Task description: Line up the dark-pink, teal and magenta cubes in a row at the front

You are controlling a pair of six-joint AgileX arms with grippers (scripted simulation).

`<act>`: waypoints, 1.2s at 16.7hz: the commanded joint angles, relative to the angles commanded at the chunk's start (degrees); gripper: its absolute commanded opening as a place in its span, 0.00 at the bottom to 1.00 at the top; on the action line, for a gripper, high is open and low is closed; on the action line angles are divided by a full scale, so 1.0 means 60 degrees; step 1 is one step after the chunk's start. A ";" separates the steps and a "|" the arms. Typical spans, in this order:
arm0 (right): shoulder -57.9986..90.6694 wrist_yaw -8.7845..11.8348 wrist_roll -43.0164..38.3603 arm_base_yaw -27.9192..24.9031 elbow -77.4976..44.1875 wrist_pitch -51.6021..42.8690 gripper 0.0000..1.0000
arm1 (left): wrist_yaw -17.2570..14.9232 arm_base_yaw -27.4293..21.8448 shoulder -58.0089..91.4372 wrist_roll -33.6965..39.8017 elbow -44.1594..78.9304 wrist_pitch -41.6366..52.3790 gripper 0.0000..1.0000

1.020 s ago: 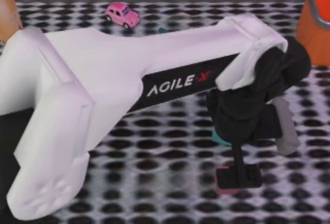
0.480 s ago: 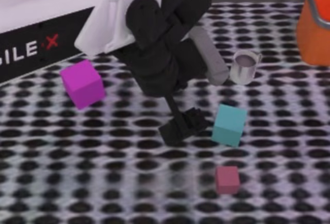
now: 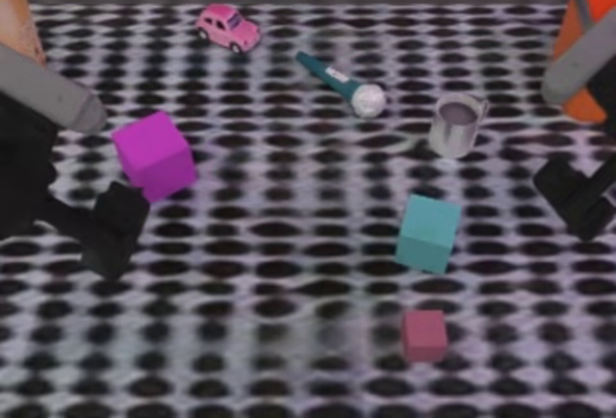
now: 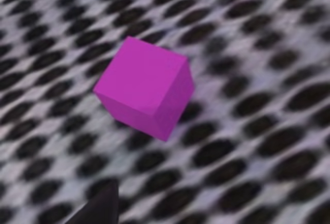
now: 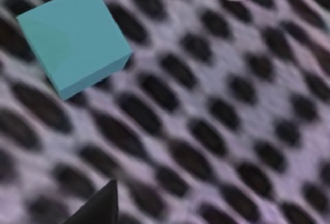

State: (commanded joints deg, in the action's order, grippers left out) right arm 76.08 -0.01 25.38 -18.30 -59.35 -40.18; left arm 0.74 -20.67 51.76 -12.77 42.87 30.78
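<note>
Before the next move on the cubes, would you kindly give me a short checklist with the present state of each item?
1. Magenta cube free on the table, nothing on it: ok.
2. Left claw near the magenta cube, beside it at the table's left, not gripping it: ok.
3. Teal cube unobstructed, standing apart from the dark-pink cube: ok.
4. Three cubes in a row at the front: not ok; only the dark-pink one is near the front, and the magenta one lies far left.
5. Right claw out of the way at the right edge, holding nothing: ok.
6. Cup close behind the teal cube, possibly in the way of a grasp: cannot tell.
</note>
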 joint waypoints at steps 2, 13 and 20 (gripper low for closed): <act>0.1809 -0.0008 0.0606 -0.0433 -0.1394 -0.0992 1.00 | 0.0001 0.0857 -0.2046 0.0485 -0.1759 -0.1049 1.00; 0.7828 -0.0023 0.2693 -0.1923 -0.6495 -0.4140 1.00 | -0.0119 0.3602 -0.8528 0.2106 -0.7080 -0.5066 1.00; 0.7916 -0.0024 0.2722 -0.1905 -0.6540 -0.4137 1.00 | -0.0124 0.3636 -0.8626 0.2129 -0.7145 -0.5130 1.00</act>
State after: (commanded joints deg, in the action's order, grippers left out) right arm 123.57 -0.15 41.71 -29.74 -98.59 -65.00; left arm 0.00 1.15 0.00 0.00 0.00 0.00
